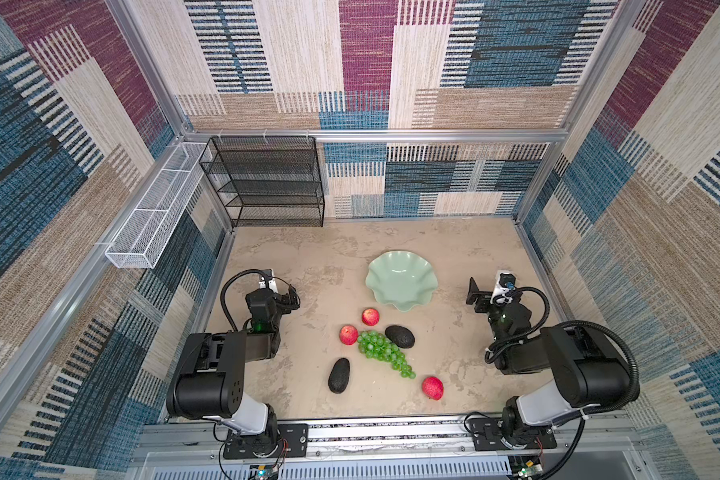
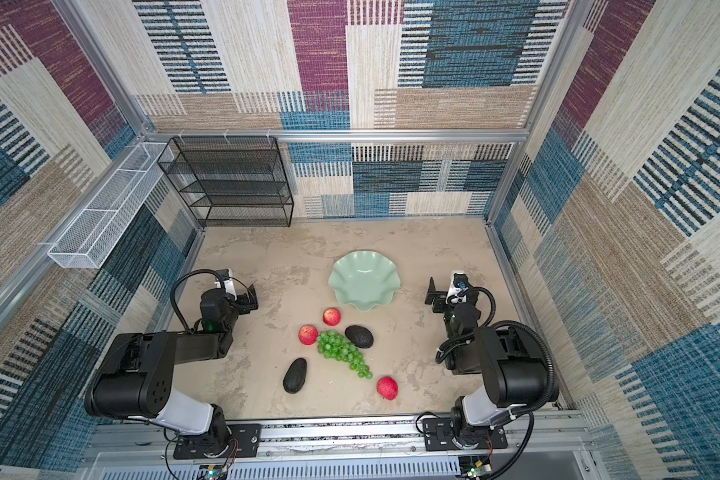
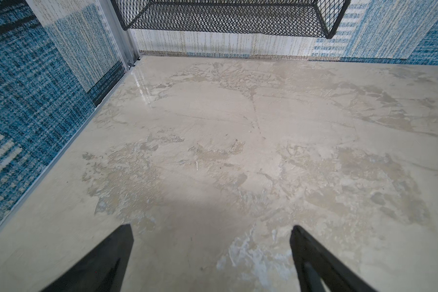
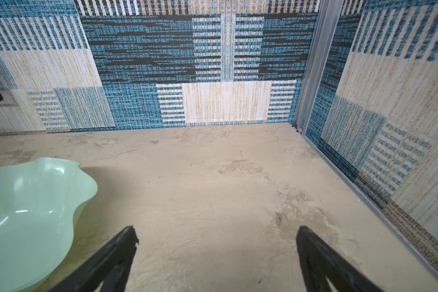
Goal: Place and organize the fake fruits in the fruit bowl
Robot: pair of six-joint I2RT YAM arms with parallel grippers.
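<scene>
The pale green scalloped fruit bowl [image 1: 401, 279] [image 2: 364, 279] stands empty at mid-table. In front of it lie the fake fruits. Two red apples [image 1: 370, 316] [image 1: 348, 335] sit beside the green grapes [image 1: 385, 353]. One dark avocado [image 1: 400, 336] touches the bunch, another avocado [image 1: 339, 375] lies nearer the front, and a third apple [image 1: 432, 387] sits front right. My left gripper [image 1: 289, 297] [image 3: 211, 226] is open over bare table, left of the fruit. My right gripper [image 1: 474, 295] [image 4: 216, 227] is open and empty, just right of the bowl [image 4: 31, 209].
A black mesh shelf rack [image 1: 267, 183] [image 3: 228, 17] stands at the back left against the wall. A white wire basket [image 1: 154, 212] hangs on the left wall rail. Patterned walls enclose the table on three sides.
</scene>
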